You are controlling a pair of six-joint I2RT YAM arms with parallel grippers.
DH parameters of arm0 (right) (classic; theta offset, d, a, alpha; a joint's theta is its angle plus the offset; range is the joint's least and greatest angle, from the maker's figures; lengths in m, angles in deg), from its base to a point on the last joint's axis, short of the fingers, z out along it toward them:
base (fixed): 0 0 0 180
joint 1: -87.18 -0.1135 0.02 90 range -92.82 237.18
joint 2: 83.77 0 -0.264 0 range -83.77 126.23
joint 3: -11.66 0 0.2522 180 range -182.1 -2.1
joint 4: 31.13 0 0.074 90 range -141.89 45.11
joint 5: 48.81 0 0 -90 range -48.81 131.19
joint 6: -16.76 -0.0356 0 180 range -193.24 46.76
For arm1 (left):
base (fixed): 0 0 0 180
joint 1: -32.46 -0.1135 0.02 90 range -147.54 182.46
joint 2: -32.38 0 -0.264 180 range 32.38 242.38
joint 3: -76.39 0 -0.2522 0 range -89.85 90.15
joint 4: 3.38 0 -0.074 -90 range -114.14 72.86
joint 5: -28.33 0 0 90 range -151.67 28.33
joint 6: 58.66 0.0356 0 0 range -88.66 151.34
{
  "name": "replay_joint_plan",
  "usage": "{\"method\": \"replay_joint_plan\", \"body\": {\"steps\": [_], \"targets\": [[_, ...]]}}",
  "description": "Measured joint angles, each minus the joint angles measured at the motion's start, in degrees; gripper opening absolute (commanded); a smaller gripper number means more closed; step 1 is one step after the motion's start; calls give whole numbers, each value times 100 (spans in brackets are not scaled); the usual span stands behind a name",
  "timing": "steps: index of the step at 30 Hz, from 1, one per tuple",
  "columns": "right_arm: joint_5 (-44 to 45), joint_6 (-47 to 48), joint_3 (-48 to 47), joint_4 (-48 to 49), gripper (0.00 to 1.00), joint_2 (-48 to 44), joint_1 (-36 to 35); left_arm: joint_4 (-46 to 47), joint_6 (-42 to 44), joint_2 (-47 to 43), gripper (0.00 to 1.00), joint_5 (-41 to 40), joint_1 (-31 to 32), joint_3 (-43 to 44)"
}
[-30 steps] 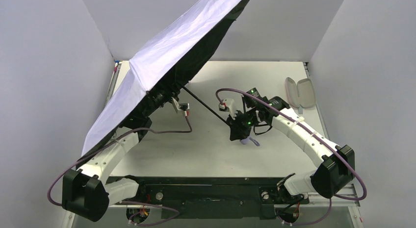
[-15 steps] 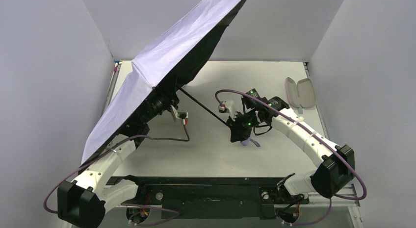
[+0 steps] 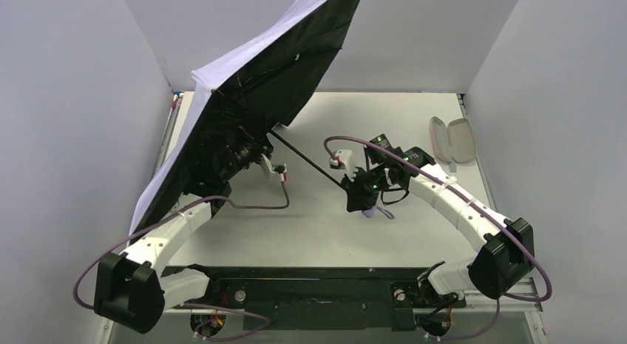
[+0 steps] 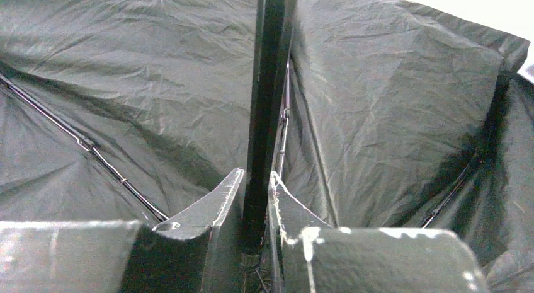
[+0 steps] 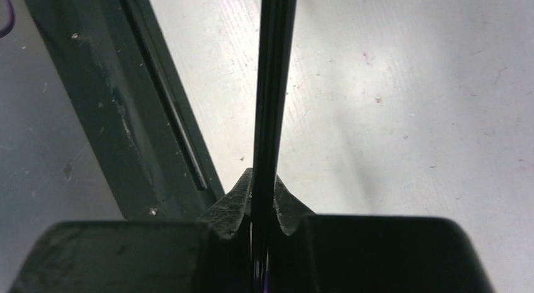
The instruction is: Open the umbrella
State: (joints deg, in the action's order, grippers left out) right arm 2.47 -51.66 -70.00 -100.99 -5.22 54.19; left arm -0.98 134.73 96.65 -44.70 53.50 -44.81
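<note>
Top external — umbrella (image 3: 244,100) spread; case (image 3: 452,139) apart

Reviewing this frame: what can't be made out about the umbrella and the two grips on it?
- Umbrella canopy top: cut off by the upper edge of the top view.
- Left gripper: hidden under the canopy in the top view; the wrist view alone shows it around the shaft.
- Handle: hidden behind the right gripper and its own body in the right wrist view, only partly in sight in the top view.

Umbrella (image 3: 251,100) pale purple on top and black underneath, thin black shaft (image 3: 307,157), white table (image 3: 414,122), white and black arms, purple cables.
</note>
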Motion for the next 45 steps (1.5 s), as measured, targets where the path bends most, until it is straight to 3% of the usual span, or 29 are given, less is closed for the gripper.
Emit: {"method": "replay_joint_plan", "body": {"steps": [2,11,17,21,26,29,31,32,40,45], "targets": [[105,-48,70,149,0,0,0,190,37,264,0,118,-94,37],[339,-321,101,855,1,2,35,767,131,1344,0,1394,-516,1043],[48,-396,-509,765,29,114,4,1176,81,1613,0,1869,-664,1674],[-323,-426,-848,675,33,238,-52,1517,20,1611,0,1958,-691,1899],[-695,-673,-894,632,18,472,-31,1812,-90,1580,0,2181,-691,1908],[-918,-916,-894,597,17,660,-4,1836,-140,1515,0,2382,-706,1897],[-1071,-990,-894,599,10,730,28,1862,-140,1458,0,2450,-726,1875],[-1150,-1016,-894,610,1,741,33,1897,-138,1434,0,2468,-739,1858],[-1311,-935,-754,745,0,732,31,1963,0,1504,0,2424,-761,1845],[-1010,-901,-538,857,0,693,37,2006,120,2020,0,2389,-776,1923]]}}
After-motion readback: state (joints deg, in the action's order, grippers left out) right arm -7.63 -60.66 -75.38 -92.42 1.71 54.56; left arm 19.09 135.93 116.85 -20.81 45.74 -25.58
